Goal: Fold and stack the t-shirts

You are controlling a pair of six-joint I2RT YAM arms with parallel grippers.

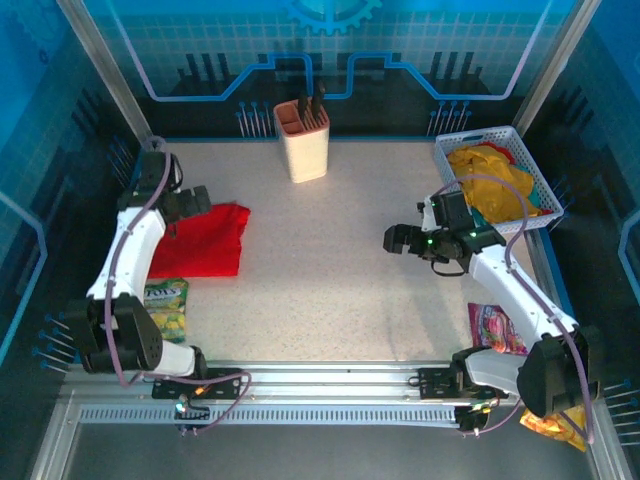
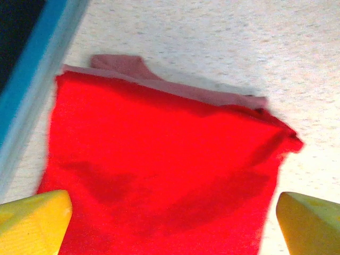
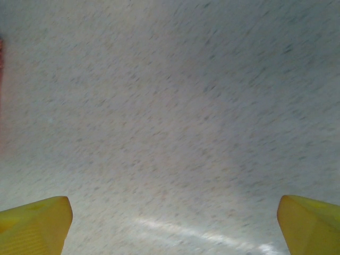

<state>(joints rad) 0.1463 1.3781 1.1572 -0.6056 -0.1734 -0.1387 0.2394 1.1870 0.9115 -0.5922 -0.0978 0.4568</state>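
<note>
Both pincers stand wide with nothing between the fingers. Nearest us, a green snack packet (image 1: 165, 305) lies at lower left of the overhead frame and a pink snack packet (image 1: 495, 330) at lower right, both off the work. Farther in, our left pincer (image 1: 199, 204) hangs well above the red t-shirt (image 1: 212, 245), folded at middle left. In the left wrist view a pink t-shirt (image 2: 159, 87) peeps out from under its far edge, so we judge two tees already stacked. Our right pincer (image 1: 393, 240) hovers over bare table (image 1: 330, 285) right of centre. Farthest, at upper right, the yellow t-shirts (image 1: 490, 180) sit crumpled in the white basket (image 1: 472, 135). We take the step in hand as fetching the next tee: the right arm should reach into the basket, pinch one shirt alone, lift it clear of the rim and spread it on open table.
</note>
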